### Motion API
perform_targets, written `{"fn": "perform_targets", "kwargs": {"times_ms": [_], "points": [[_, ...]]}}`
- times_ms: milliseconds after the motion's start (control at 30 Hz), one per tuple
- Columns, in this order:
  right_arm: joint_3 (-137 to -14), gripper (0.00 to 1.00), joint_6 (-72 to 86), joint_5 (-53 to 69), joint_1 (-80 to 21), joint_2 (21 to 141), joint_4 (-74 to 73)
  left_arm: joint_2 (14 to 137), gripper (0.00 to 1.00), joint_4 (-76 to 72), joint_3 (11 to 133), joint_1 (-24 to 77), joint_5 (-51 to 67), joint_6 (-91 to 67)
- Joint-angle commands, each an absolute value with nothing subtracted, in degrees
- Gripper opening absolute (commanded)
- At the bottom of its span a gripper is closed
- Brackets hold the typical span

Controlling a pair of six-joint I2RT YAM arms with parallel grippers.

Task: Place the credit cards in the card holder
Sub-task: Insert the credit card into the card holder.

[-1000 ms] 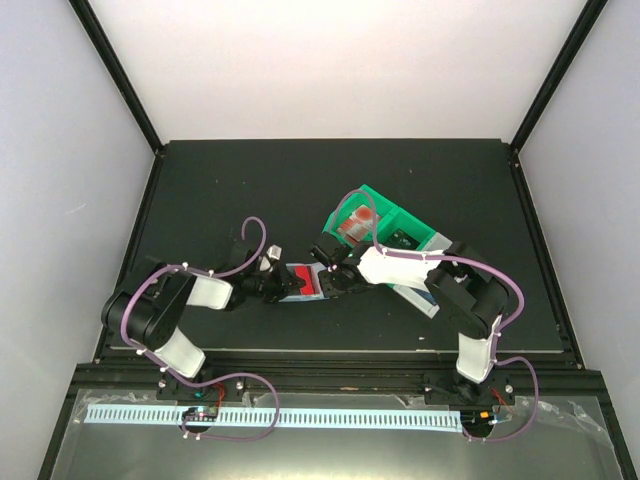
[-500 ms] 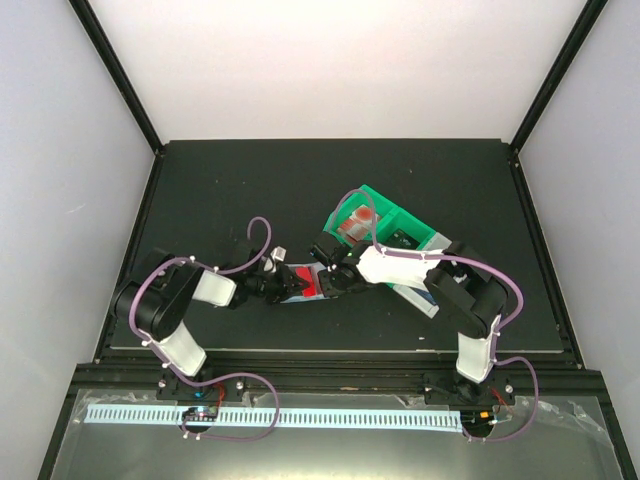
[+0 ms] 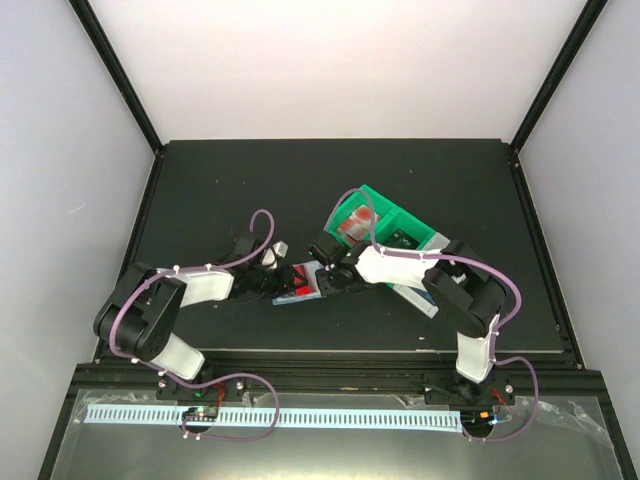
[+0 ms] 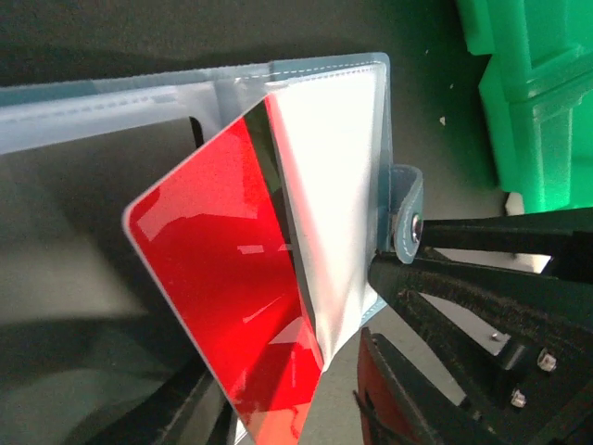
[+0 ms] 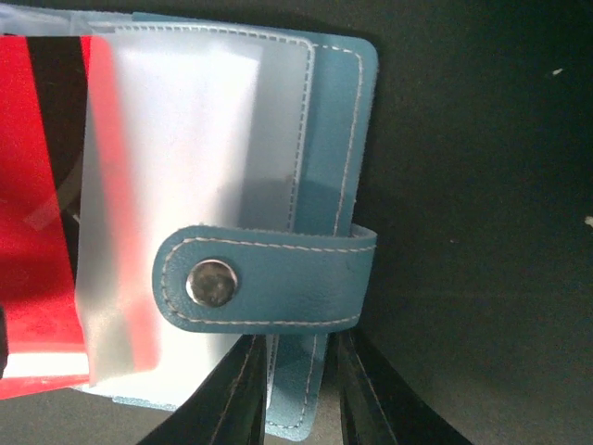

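Observation:
The blue-teal card holder [image 3: 297, 295] lies open on the black table, clear pockets up. My right gripper [image 3: 324, 282] is part open over its cover edge [image 5: 334, 120], the fingers apart just below the clasp tab [image 5: 269, 278]. My left gripper [image 3: 277, 283] is opening at the near end of a red-and-white credit card [image 4: 222, 278]. The card is tilted, with its far edge under the clear pocket flap [image 4: 334, 158]. The same card shows behind the pocket in the right wrist view [image 5: 32, 185]. More cards [image 3: 356, 225] lie in the green bin.
A green bin [image 3: 385, 222] stands just behind the right arm and shows in the left wrist view [image 4: 528, 102]. A white bin [image 3: 415, 297] lies partly under the right arm. The right gripper's black fingers [image 4: 482, 278] sit close beside the card.
My left arm has swung its elbow out to the left and turned the gripper. The red card has moved a little away from the right gripper. The right gripper has stayed on the card holder.

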State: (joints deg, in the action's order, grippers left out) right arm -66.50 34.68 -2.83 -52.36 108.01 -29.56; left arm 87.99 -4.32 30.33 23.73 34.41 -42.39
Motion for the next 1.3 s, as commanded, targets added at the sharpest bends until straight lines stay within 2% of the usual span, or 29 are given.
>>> {"fn": "perform_targets", "kwargs": {"times_ms": [0, 200, 333, 767, 1067, 1267], "points": [[-65.48, 0.24, 34.81, -2.27, -52.71, 111.39, -30.25, 86.48, 0.40, 6.80, 31.33, 23.69, 27.38, -38.05], [-65.39, 0.24, 34.63, -1.80, -52.72, 111.29, -30.06, 84.77, 0.43, 10.24, 32.56, 23.73, 24.95, -36.99], [-65.30, 0.24, 34.63, -1.76, -52.73, 111.31, -29.88, 84.39, 0.39, 11.50, 33.43, 23.80, 23.10, -35.82], [-65.65, 0.24, 34.21, -1.01, -52.69, 111.20, -29.36, 81.52, 0.63, 18.61, 35.59, 24.07, 21.99, -34.60], [-65.83, 0.24, 34.10, -0.85, -52.69, 110.92, -29.03, 79.20, 0.75, 27.01, 39.25, 24.08, 20.11, -34.43], [-66.17, 0.24, 33.85, -0.63, -52.73, 110.75, -28.89, 79.76, 0.79, 33.38, 42.00, 24.07, 16.19, -31.00]]}}
